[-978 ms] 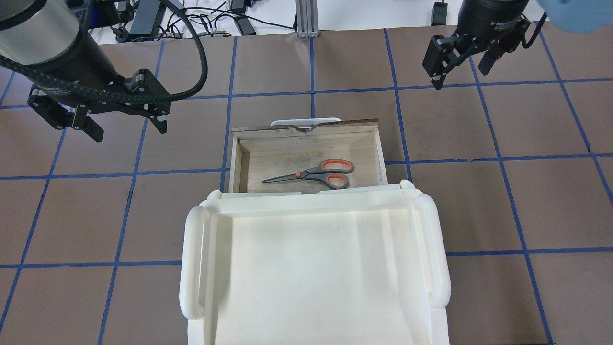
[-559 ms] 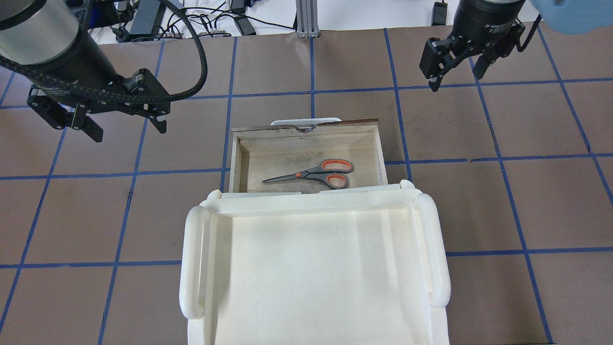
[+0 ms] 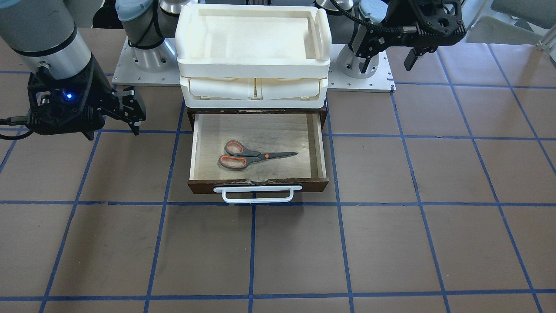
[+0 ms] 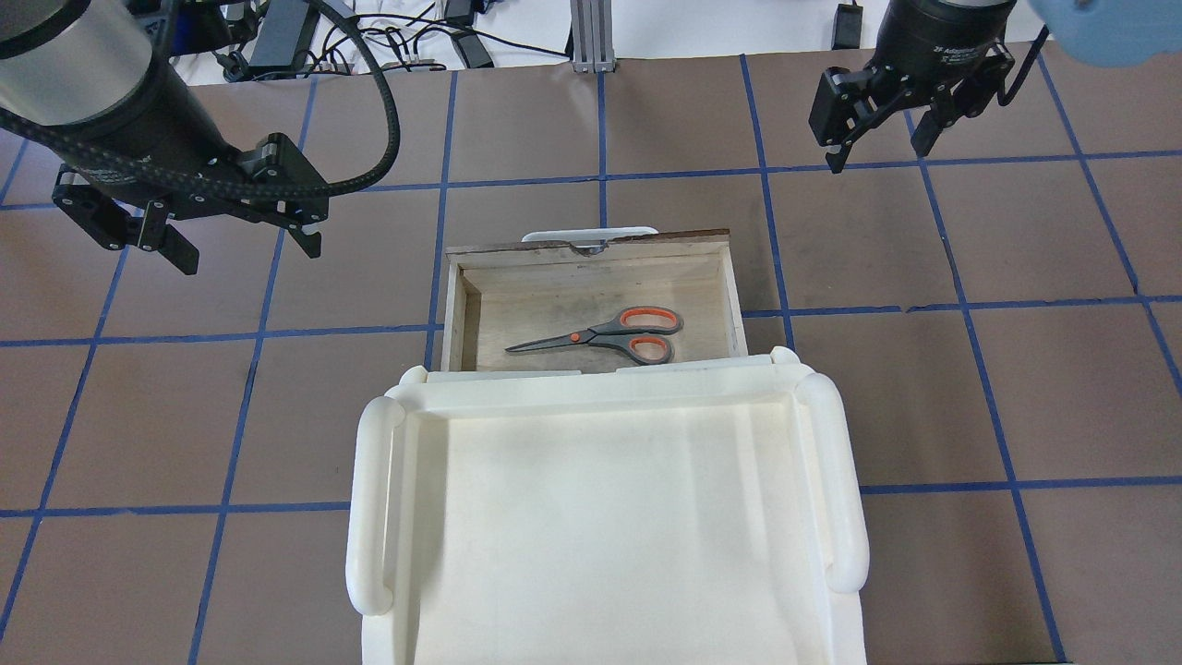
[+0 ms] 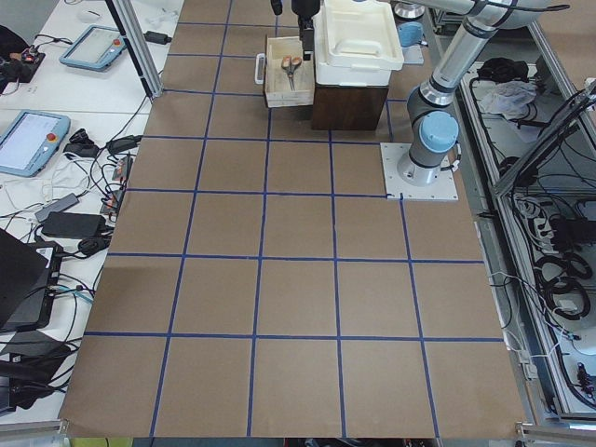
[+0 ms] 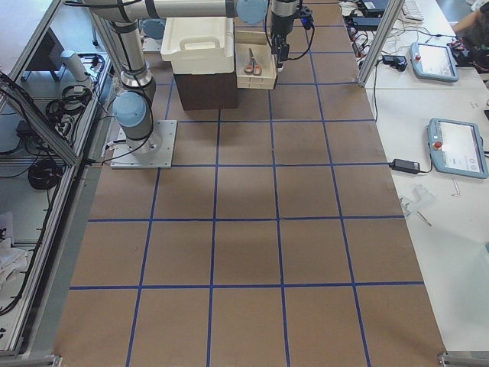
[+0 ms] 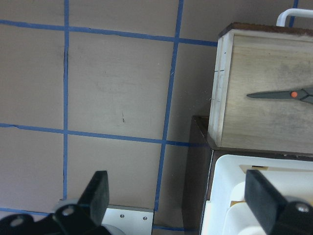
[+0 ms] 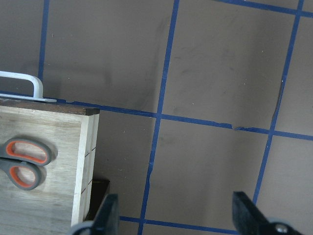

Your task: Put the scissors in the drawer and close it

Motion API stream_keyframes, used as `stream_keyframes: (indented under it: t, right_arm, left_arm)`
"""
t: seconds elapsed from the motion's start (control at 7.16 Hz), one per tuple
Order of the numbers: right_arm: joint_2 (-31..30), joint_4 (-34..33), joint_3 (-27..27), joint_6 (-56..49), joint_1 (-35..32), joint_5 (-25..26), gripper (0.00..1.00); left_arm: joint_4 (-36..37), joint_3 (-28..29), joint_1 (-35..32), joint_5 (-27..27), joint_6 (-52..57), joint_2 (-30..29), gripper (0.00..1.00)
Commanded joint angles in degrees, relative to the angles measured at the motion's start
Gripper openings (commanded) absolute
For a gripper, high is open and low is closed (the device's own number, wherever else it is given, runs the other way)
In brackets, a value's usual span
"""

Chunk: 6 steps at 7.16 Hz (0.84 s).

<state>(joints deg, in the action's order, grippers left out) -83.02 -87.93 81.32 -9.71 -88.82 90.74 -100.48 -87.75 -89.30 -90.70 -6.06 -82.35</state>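
Inside the drawer (image 4: 453, 305), on its pale plywood floor, the scissors (image 4: 605, 335) lie flat with blades toward the robot's left, so the first half of the job looks done. The drawer stands pulled out from under the cream tray unit (image 4: 367, 499), its white handle (image 3: 257, 194) untouched, so closing it remains. The left end effector (image 4: 245, 247) and right end effector (image 4: 879, 152) hover over the desk (image 4: 923, 388), fingers spread apart and empty, well clear of the drawer.

L hand (image 4: 247, 251) & R hand (image 4: 879, 155) both spread wide, hovering well apart.
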Motion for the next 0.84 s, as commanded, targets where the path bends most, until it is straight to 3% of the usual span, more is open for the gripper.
stream_keyframes:
  t: [0.0, 0.28, 0.42, 0.7]
  right_arm:
    - [0.23, 0.39, 0.06, 4.85, 0.14, -0.04, 0.88]
    - [0.49, 0.56, -0.20, 11.00, 0.14, 2.58, 0.92]
    - [0.23, 0.57, -0.20, 15.38, 0.05, 0.34, 0.97]
    - [0.49, 0.48, 0.24, 19.48, 0.05, -1.18, 0.97]
  left_arm:
    - [0.02, 0.04, 0.00, 0.00, 0.00, 0.00, 1.00]
    - [0.02, -0.05, 0.00, 0.00, 0.00, 0.00, 1.00]
    - [0.63, 0.12, 0.09, 0.78, -0.52, -0.96, 1.00]
    - [11.02, 0.04, -0.52, 0.97, -9.08, -5.51, 1.00]
